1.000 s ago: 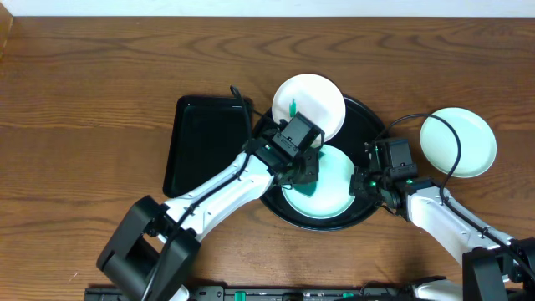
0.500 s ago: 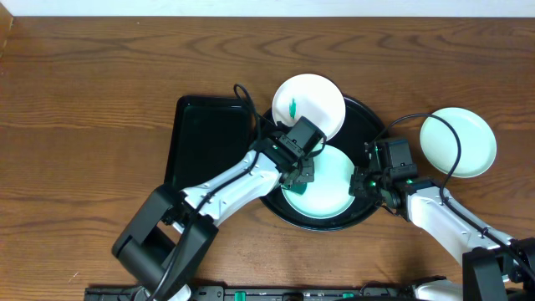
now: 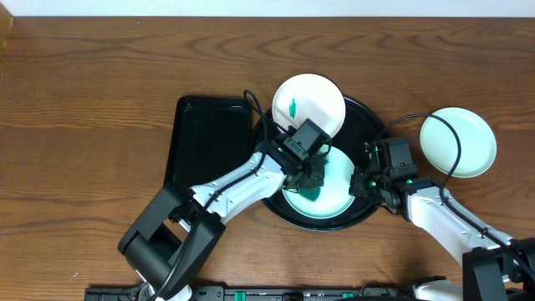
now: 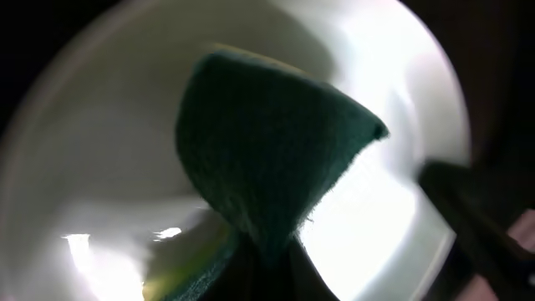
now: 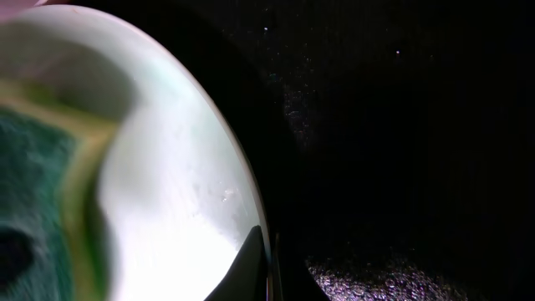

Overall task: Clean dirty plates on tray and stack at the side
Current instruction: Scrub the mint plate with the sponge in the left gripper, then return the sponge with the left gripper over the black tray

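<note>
The round black tray [image 3: 368,125] holds two plates. The near pale-mint plate [image 3: 338,196] lies under my left gripper [image 3: 307,186], which is shut on a green sponge [image 4: 267,159] pressed onto that plate [image 4: 384,217]. My right gripper [image 3: 361,186] is shut on the plate's right rim [image 5: 251,192]. The far white plate [image 3: 313,100] carries a green smear [image 3: 292,107] and overlaps the tray's back rim. A third pale-mint plate [image 3: 458,142] lies on the table to the right of the tray.
A rectangular black tray [image 3: 205,142] lies left of the round tray, with my left arm crossing its corner. Cables loop above both wrists. Brown wooden table [image 3: 84,100] all around.
My left gripper has slid the sponge a little to the right and toward the front across the near plate. The right gripper and all plates have stayed put.
</note>
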Motion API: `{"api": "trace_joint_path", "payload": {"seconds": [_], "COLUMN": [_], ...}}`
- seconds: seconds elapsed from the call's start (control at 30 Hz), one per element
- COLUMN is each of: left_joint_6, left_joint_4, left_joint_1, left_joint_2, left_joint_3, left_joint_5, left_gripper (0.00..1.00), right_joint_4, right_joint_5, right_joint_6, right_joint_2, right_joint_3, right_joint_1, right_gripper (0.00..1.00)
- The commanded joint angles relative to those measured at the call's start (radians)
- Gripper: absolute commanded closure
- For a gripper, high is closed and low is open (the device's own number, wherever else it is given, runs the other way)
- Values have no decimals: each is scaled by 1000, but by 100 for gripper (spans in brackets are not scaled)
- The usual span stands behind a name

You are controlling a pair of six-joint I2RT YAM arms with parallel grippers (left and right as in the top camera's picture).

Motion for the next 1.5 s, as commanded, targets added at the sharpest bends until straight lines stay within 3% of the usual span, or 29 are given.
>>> {"api": "trace_joint_path", "payload": {"seconds": [0.0, 0.33, 0.7, 0.9, 1.2, 1.47], "left_joint_6": [-1, 1, 16, 89, 205, 225], "left_joint_4": [17, 15, -74, -190, -439, -556], "left_joint_1": [-8, -8, 42, 178, 507, 767], "left_joint_2": [12, -39, -208, -283, -309, -309], "left_joint_3": [-10, -10, -10, -10, -10, -10], "left_joint_5": [124, 114, -9, -10, -10, -9], "left_gripper": [92, 93, 92, 93, 92, 93], "right_joint_4": [2, 2, -1, -1, -1, -6], "right_joint_5": [-2, -2, -2, -2, -1, -1], "right_joint_6": [-7, -7, -7, -8, -8, -8], "right_joint_2": [2, 2, 2, 2, 2, 2], "right_joint_3": [-7, -7, -7, -7, -7, -7], "right_joint_1": [12, 12, 12, 12, 12, 12], "right_gripper": [99, 99, 94, 91, 91, 91]}}
